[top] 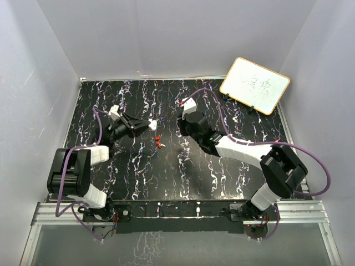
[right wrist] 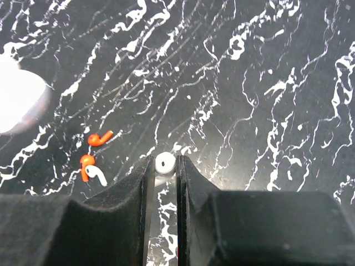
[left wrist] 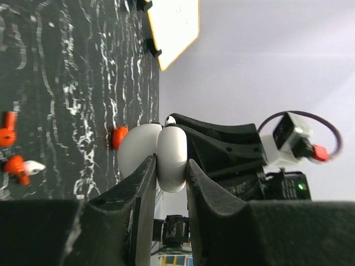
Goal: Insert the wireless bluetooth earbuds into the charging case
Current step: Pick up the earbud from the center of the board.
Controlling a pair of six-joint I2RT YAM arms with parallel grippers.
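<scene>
Left wrist view shows the left fingers point(left wrist: 147, 177) closed tight on the white charging case point(left wrist: 166, 152). The case is round and smooth. A small red bit point(left wrist: 118, 137) peeks out just beside the case, and I cannot tell if it touches it.

Right wrist view shows the right fingers point(right wrist: 184, 172) pinched on one white earbud point(right wrist: 165, 163). It sits right between the two tips.

More little pieces lie on the black desk point(right wrist: 266, 66) with white streaks, a bit to the left of those fingers. One is a red hook piece point(right wrist: 100, 137). Near it lies a red round piece point(right wrist: 86, 162) with a white stem piece point(right wrist: 97, 175) right up against it.

From the top, the red pieces lie between the two arms, near the case. A white board point(top: 255, 85) with a yellow rim stands at the far right of the desk.
</scene>
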